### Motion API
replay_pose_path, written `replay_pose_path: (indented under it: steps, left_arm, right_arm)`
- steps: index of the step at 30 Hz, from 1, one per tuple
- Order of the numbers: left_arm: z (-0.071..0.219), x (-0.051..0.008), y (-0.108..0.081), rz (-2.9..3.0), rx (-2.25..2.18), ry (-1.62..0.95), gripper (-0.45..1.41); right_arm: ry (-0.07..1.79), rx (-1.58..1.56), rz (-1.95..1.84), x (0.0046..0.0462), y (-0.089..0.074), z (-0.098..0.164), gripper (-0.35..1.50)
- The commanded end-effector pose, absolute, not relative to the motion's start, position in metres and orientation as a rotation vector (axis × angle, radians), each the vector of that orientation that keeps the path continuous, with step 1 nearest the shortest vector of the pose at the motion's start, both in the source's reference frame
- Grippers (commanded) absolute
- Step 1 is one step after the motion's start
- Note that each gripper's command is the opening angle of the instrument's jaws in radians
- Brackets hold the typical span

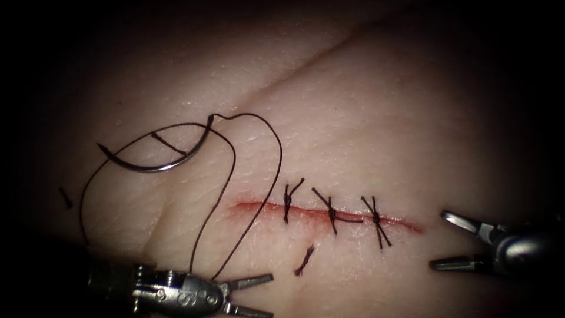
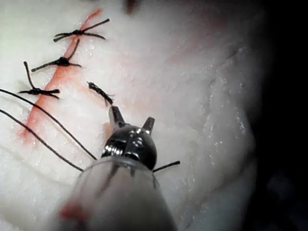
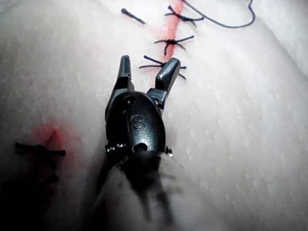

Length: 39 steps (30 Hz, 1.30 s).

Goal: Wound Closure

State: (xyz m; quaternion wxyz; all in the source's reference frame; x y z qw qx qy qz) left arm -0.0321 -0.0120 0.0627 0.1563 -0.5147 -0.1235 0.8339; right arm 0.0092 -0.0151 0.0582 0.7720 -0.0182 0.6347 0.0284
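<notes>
The curved needle (image 1: 154,168) lies loose on the tissue, up and to the left of the cut (image 1: 259,207), held by neither tool and not in the tissue. Its dark thread (image 1: 278,154) loops from the needle's tail over the cut's left end and runs down behind my left tool (image 1: 268,294). That tool sits below the cut's left end with jaws open on nothing; the left wrist view shows the left tool (image 2: 132,118) beside two thread strands (image 2: 48,115). My right tool (image 1: 440,241) waits off the cut's right end, open and empty, and the right tool (image 3: 150,62) points at the nearest stitch.
Three knotted stitches (image 1: 288,200) (image 1: 332,213) (image 1: 375,219) hold the cut's middle and right. The red left stretch gapes. A cut end of thread (image 1: 304,261) lies below the cut and a small piece (image 1: 65,197) far left. Another stitch (image 3: 38,150) sits by a red patch.
</notes>
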Motion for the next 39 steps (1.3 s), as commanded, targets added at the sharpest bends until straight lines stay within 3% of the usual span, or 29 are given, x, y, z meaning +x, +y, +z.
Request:
replay_pose_path:
  steps: [1, 6, 14, 24, 39]
  left_arm:
    - [0.063, -0.0326, -0.012, 2.378, -1.481, -0.351, 0.54]
    - [0.058, -0.0332, -0.008, 2.298, -1.614, -0.176, 0.46]
    - [0.055, -0.0322, -0.003, 2.183, -1.675, -0.160, 0.61]
    - [0.056, -0.0248, 0.000, 2.177, -1.729, -0.176, 0.64]
    - [0.056, -0.0248, 0.002, 2.155, -1.775, -0.196, 0.71]
  right_arm:
    - [1.377, -0.035, 0.062, 0.0097, -0.016, 0.059, 1.31]
    - [1.345, 0.003, 0.081, 0.0095, -0.015, 0.058, 1.28]
    - [1.204, 0.058, 0.170, 0.0107, -0.013, 0.055, 1.21]
    - [1.089, 0.092, 0.208, 0.0119, -0.011, 0.054, 1.20]
    - [1.026, 0.125, 0.216, 0.0120, -0.008, 0.054, 1.23]
